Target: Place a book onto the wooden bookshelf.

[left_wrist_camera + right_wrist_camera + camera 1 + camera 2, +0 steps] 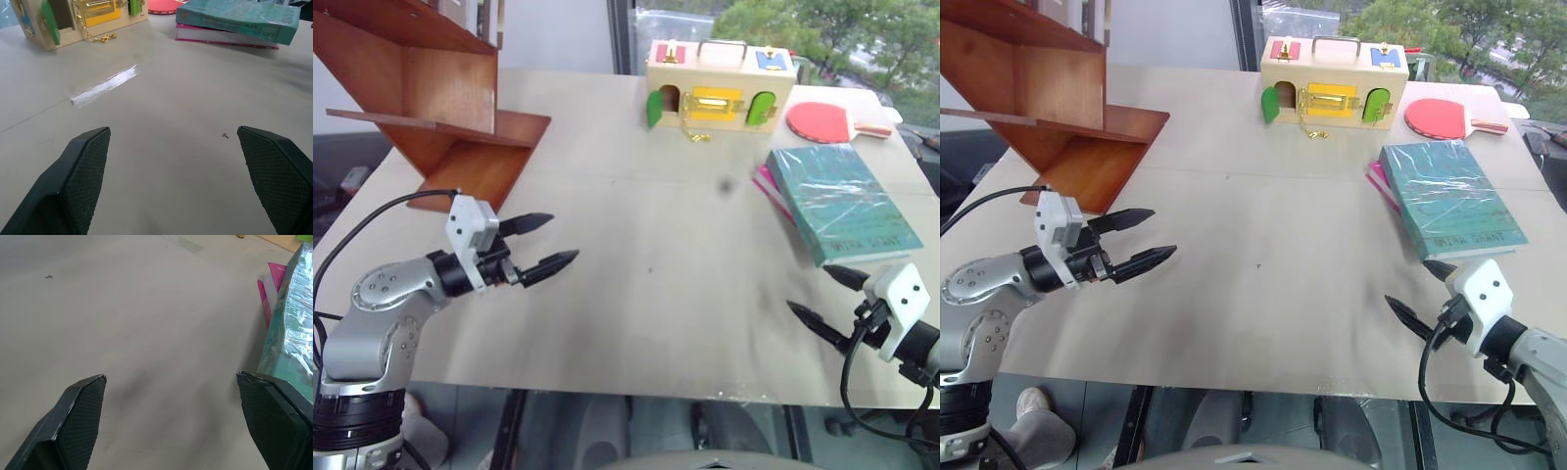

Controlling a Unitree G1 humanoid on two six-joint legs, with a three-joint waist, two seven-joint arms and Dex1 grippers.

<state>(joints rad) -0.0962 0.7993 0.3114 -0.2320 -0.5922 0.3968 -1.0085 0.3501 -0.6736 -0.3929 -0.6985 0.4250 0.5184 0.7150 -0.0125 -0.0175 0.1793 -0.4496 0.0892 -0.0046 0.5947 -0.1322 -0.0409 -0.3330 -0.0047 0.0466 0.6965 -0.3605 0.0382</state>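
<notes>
The teal-green book [840, 201] lies flat at the table's right side, wrapped in glossy plastic, on top of a smaller magenta book [767, 185]. The wooden bookshelf [431, 93], reddish-brown with slanted panels, stands at the far left corner. My right gripper [822, 296] hovers open just in front of the book's near end, one finger [276, 416] close beside the book's edge [288, 333]. Over the left part of the table, in front of the shelf, my left gripper [544, 244] is open and holds nothing, pointing toward the table's middle.
A pale wooden toy box [718, 86] with coloured doors stands at the back centre. A red table-tennis paddle [827, 120] lies behind the books. The beige table [646, 294] ends at a near edge well on my side of both grippers.
</notes>
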